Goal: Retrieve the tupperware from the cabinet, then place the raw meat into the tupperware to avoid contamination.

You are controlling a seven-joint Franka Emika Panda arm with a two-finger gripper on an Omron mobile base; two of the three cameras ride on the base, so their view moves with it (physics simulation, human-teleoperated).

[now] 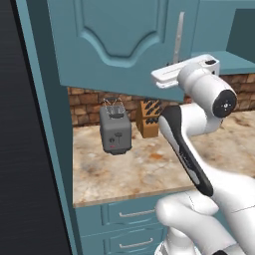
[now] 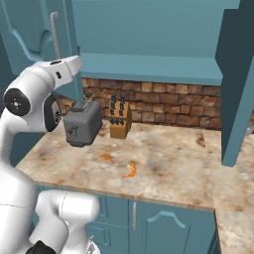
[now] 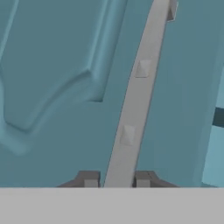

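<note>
In the hand view you have the tool (image 3: 116,179) right up against the cabinet (image 3: 65,87) door: its two dark fingertips (image 3: 89,178) stand at the bottom centre of the frame, one on each side of the long silver handle (image 3: 138,94), with the bar running up between them toward the upper right. The jaws stand narrow, closed in around the handle, each tip just beside the bar; you cannot tell whether they press on it.

In the left base view your arm reaches up to the right of centre, its white wrist at the lower end of the handle (image 1: 178,37) on the arched-panel door (image 1: 117,35).

The raw meat (image 2: 131,171) lies on the surface (image 2: 163,163) a little below centre in the right base view, a small orange curved piece, well apart from the grey toaster (image 2: 82,125) and the knife block (image 2: 119,120) standing left of centre against the brick wall (image 2: 163,104).
</note>
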